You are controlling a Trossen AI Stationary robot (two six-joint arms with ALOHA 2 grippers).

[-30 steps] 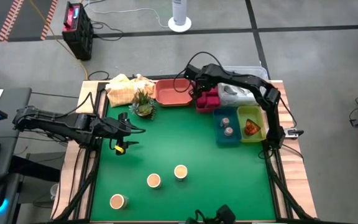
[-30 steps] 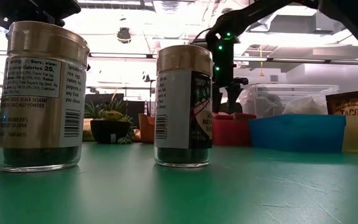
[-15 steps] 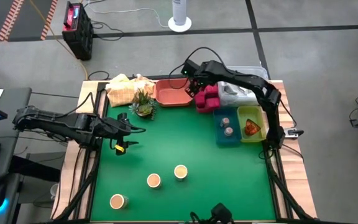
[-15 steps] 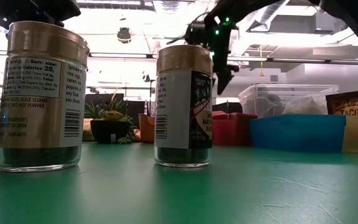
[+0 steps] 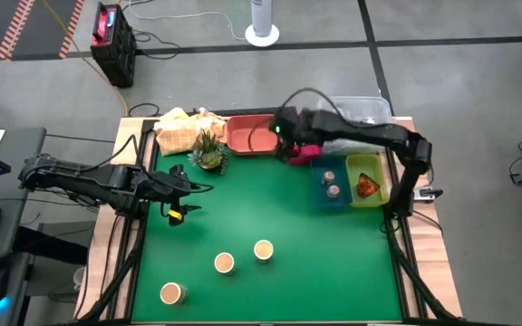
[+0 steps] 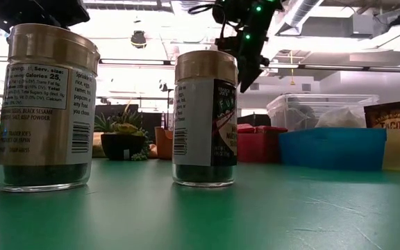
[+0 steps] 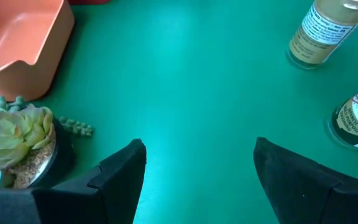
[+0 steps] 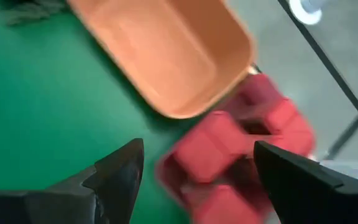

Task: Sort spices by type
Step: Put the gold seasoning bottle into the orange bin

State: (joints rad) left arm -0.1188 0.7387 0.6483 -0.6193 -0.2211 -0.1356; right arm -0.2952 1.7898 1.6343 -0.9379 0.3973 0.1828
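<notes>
Three spice jars with tan lids stand upright on the green mat near the front; two show close in the low view. Magenta packets lie in a red tray. Two small jars stand in the blue tray, and a red-orange piece lies in the yellow-green tray. My right gripper hangs open and empty above the mat, between the orange tray and the red tray. My left gripper waits open at the left.
A potted plant stands beside the orange tray, with a yellow cloth bundle behind it. A clear box sits at the far right behind the trays. Bare green mat lies between the trays and the jars.
My right gripper has risen from the red tray and swung toward the table's left, rolling as it went. It has come away empty, and its fingers have stayed as wide apart as before. The packets have stayed in the red tray.
</notes>
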